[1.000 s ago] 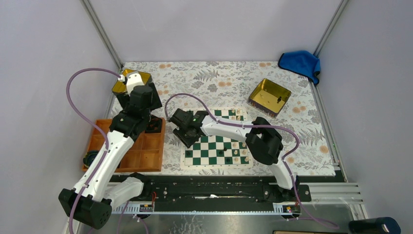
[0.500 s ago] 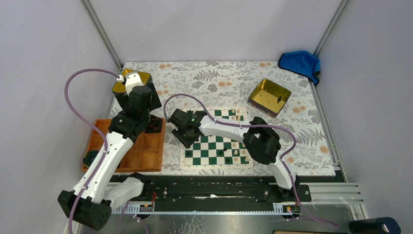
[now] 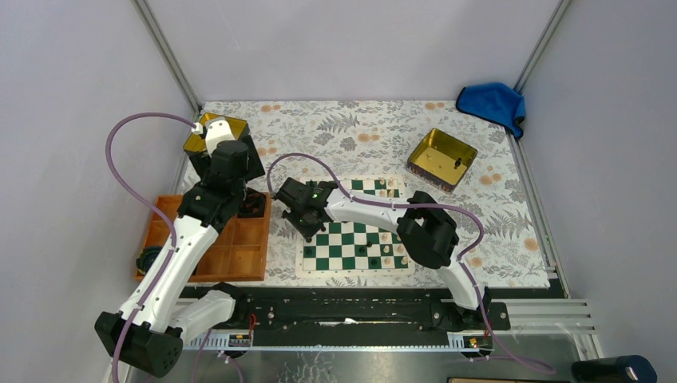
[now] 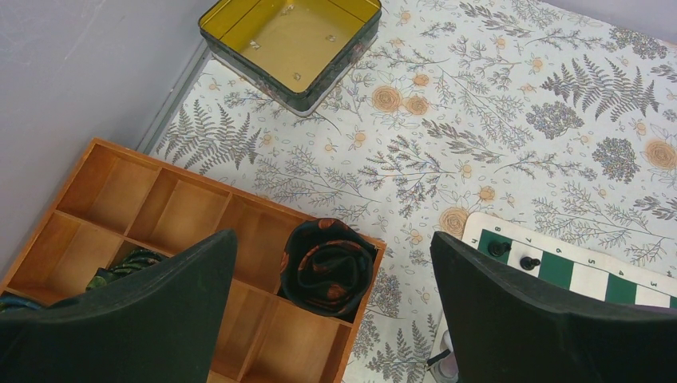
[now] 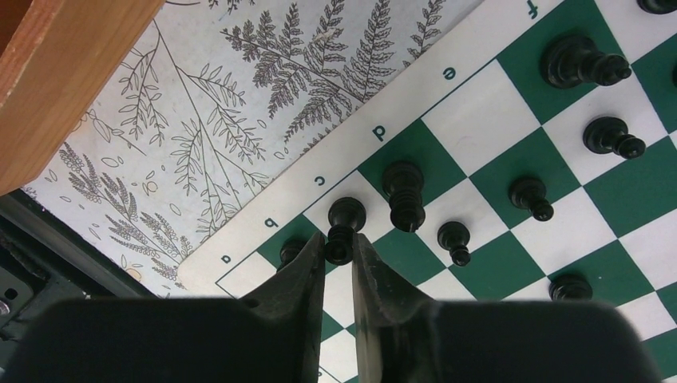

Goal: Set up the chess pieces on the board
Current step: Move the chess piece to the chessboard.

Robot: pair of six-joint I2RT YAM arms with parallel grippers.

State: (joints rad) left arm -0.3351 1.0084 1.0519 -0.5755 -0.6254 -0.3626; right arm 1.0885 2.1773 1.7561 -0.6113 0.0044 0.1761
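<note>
The flowered table (image 3: 359, 132) carries the board (image 3: 343, 239) in front of our right arm, with the orange tray (image 3: 239, 257) to the board's left. Our left gripper (image 4: 334, 239) hangs above the tray's far corner, jaws wide apart and empty. Our right gripper (image 5: 339, 249) is low over the board's left edge, fingers pinched on a black piece (image 5: 346, 214) by the c-file border. Other chess pieces (image 5: 403, 191) stand just beside it, so we judge a straight vertical lift safest before any sideways travel.
</note>
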